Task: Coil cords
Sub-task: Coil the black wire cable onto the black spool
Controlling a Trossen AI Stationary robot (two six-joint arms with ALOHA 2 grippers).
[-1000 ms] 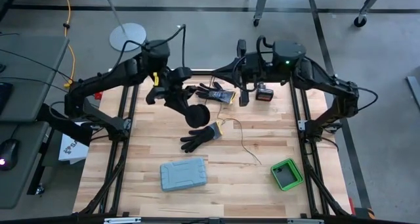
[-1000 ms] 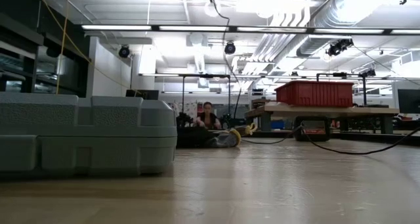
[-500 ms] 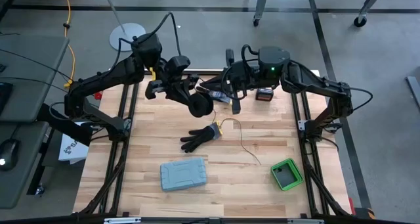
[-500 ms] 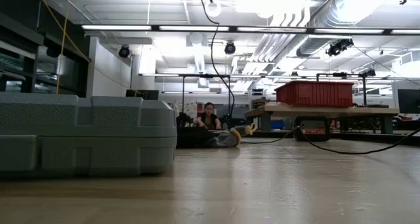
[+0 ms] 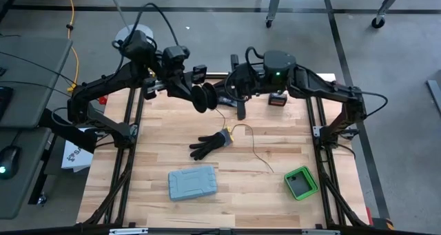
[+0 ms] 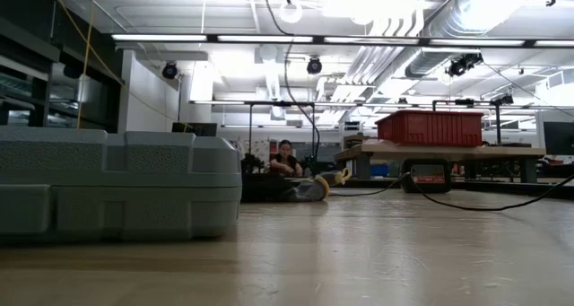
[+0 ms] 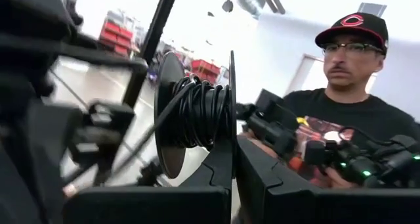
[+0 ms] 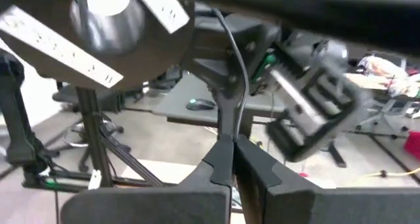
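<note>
Winding step: both arms are raised at the far side of the table, apparently part-way through wrapping the cord (image 5: 256, 154) onto a black spool (image 7: 194, 112).
Left gripper (image 7: 233, 159): fingers pressed together on the spool's flange, holding it on edge above the table.
Right gripper (image 8: 233, 159): fingers closed on the thin strand near the spool; whether it truly pinches the wire or only guides it is hard to tell from the wrist view.
Cord, wound part: tight dark turns pack the hub between the two discs.
Cord, loose part: a very thin squiggly line runs over the wooden table (image 5: 275, 142), from beside the black glove (image 5: 209, 144) toward the green box (image 5: 301, 182).
Next move, as I judge it: let go of the strand with the right gripper.
Person (image 7: 341, 92): stands just behind the arms.
</note>
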